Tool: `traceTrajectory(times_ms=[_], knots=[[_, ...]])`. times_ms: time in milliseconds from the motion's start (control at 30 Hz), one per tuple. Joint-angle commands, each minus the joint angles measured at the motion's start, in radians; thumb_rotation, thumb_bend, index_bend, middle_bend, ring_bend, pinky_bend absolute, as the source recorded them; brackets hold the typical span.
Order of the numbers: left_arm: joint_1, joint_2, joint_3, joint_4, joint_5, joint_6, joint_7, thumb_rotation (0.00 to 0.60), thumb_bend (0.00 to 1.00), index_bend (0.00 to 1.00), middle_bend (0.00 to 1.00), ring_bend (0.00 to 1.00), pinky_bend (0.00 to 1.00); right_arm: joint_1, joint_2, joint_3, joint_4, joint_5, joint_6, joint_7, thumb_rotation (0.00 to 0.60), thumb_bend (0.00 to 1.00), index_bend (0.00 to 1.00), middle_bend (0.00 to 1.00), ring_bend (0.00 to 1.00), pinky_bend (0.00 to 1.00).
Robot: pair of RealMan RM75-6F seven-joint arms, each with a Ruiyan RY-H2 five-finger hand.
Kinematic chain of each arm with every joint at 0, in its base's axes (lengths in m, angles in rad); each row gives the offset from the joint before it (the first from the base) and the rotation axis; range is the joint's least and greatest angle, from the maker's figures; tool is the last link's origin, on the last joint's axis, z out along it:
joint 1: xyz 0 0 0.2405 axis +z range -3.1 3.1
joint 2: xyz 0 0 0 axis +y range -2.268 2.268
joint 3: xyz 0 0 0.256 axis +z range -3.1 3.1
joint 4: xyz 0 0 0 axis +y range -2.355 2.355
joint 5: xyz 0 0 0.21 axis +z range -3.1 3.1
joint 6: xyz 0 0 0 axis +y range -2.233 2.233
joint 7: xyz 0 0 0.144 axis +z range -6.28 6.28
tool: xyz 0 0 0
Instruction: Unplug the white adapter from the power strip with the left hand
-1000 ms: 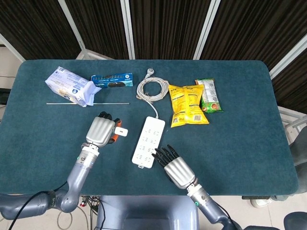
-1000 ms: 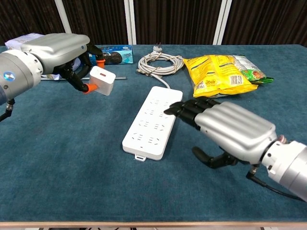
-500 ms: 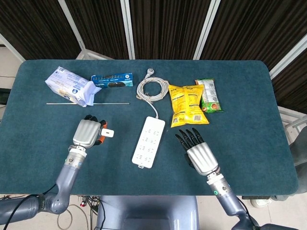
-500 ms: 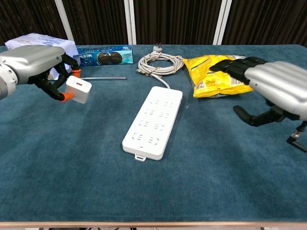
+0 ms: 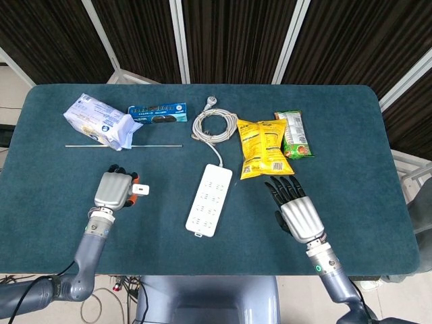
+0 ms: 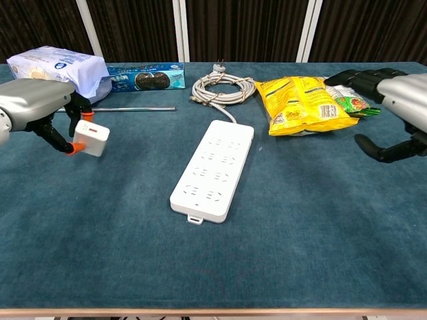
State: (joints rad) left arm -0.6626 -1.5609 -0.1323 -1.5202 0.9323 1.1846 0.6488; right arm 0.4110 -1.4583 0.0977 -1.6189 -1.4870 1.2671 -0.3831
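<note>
Adapter [image 6: 91, 138], white and pinched in the left hand [image 5: 113, 190], has drifted further left from the power strip [image 5: 210, 200] over the desk [image 5: 351, 148], while the empty, spread right hand [image 5: 297, 210] has withdrawn rightward, so unplugging looks complete.

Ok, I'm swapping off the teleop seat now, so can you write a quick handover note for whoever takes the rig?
Left hand: holds the white adapter, lifted off the table, well left of the power strip.
Right hand: open, holding nothing, right of the strip, near the yellow snack bag.
Done: adapter is out; the strip's sockets show nothing plugged in, and it lies flat with its cable coiled behind it.
Left: probably only setting the adapter down, if that is wanted.
</note>
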Motion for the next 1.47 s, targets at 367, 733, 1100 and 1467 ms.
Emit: traceTrajectory(times_ms=[367,733,1100,1467], knots=[[0.029,0.021,-0.030,-0.037,0.030,0.049,-0.049,0.600,0.09,0.17,0.19,0.11,0.08,-0.023,0.064,0.048,-0.009,0.067,0.034,0.029,0.600,0.52,0.00,0.00,0.00,0.01],[0.182,0.119,0.068,-0.178,0.242,0.234,-0.195,0.600,0.09,0.16,0.16,0.10,0.07,-0.126,0.157,0.030,0.011,0.089,0.131,0.165,0.600,0.49,0.00,0.00,0.00,0.00],[0.414,0.230,0.211,-0.190,0.426,0.471,-0.327,0.600,0.05,0.05,0.05,0.01,0.00,-0.263,0.231,-0.023,0.050,0.049,0.268,0.330,0.600,0.47,0.00,0.00,0.00,0.00],[0.524,0.295,0.216,-0.109,0.513,0.571,-0.431,0.600,0.02,0.03,0.03,0.00,0.00,-0.320,0.245,-0.051,0.112,0.017,0.303,0.380,0.600,0.41,0.00,0.00,0.00,0.00]])
